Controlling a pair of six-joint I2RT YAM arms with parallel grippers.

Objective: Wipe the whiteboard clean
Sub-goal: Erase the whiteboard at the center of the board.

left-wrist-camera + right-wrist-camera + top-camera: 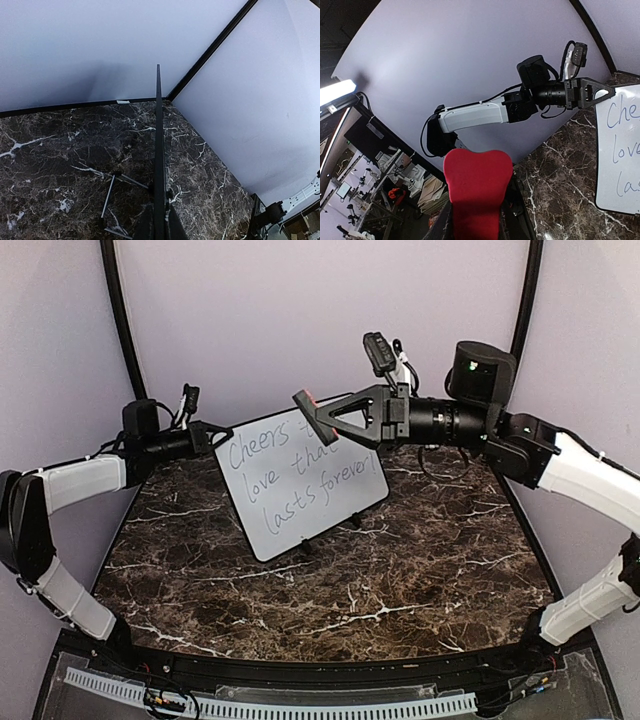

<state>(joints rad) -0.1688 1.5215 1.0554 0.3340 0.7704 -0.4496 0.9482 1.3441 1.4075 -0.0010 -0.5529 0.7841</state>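
My right gripper is pinching the red eraser, holding it at the top edge of the whiteboard; I can't tell if they touch. My left gripper is clamped on the whiteboard's left edge. The whiteboard stands tilted at the back of the marble table, with handwriting across its face.

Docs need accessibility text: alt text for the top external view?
A whiteboard with handwritten marker text stands tilted on a dark marble table, the left gripper clamped on its upper left corner. The right gripper holds a red eraser at the board's top edge.
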